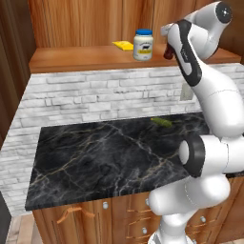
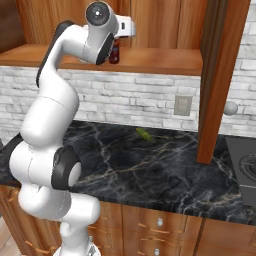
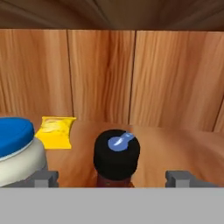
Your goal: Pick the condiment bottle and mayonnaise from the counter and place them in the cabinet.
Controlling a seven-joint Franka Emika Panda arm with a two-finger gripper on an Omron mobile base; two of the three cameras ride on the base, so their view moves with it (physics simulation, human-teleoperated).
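Cabinet [image 1: 86, 59]: condiment bottle [image 3: 116, 159] between open claw [image 3: 113, 178] tips, seemingly untouched.

The condiment bottle [image 2: 115, 54] stands on the cabinet [image 2: 160, 59] shelf.

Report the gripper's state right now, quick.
Gripper: open, fingertips standing wide on either side of the condiment bottle on the cabinet shelf, not gripping it.
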